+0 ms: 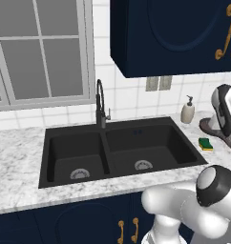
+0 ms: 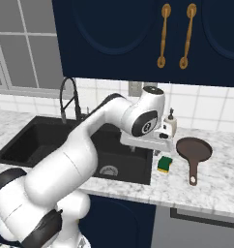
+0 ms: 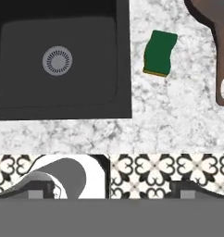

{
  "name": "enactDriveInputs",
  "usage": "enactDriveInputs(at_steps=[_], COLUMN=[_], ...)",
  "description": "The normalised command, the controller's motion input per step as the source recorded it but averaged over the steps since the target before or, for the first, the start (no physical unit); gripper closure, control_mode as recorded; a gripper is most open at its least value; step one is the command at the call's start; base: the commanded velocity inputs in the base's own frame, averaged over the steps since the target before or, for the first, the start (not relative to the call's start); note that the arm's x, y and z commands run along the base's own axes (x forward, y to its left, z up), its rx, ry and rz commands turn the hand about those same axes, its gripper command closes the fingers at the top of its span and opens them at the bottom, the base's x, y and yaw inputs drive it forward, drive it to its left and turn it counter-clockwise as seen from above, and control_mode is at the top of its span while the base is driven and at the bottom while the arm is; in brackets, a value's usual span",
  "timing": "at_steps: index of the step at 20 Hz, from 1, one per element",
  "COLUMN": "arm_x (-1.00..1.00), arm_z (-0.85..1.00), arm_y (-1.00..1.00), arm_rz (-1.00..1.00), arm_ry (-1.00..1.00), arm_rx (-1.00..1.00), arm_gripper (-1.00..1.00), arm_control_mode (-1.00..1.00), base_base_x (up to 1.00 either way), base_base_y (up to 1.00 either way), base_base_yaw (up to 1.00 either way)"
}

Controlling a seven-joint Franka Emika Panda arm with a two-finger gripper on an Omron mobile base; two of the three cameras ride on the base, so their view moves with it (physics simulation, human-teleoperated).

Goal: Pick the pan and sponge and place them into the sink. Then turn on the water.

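Hovering over the counter's front edge, the gripper (image 3: 112,194) is held with its jaws spread wide and nothing between them.

At the left of the right base view, the black double-basin sink (image 2: 27,127) is set into the marbled counter (image 2: 220,186), with the arched faucet (image 2: 69,98) standing behind the divider and no water seen running. A silver drain (image 3: 57,60) is seen in the right basin from the hand view. Just right of the sink rim, the sponge (image 2: 164,164) is laid green side up on the counter. A white soap dispenser (image 2: 170,124) is stood against the tiled wall behind it. Farther right, the pan (image 2: 193,150) is rested flat on the counter, near the sponge but apart from it, its handle pointed toward the counter's front edge.
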Motion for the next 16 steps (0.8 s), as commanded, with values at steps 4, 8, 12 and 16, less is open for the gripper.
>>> enactDriveInputs(at_steps=[4,8,12,16], arm_x=[0.39,0.54,0.27,0.04], arm_z=[-0.58,-0.41,-0.15,-0.09], arm_y=[-1.0,-0.92,-0.38,-0.01], arm_rz=[-0.01,-0.01,0.0,0.0], arm_ry=[0.03,0.0,0.01,0.04], arm_rx=[-0.02,-0.03,-0.01,0.0], arm_gripper=[-1.0,-1.0,-1.0,-1.0], arm_control_mode=[-1.0,-1.0,-1.0,-1.0], base_base_x=[0.0,0.0,0.0,0.0], base_base_y=[0.0,0.0,0.0,0.0], base_base_yaw=[0.0,0.0,0.0,0.0])
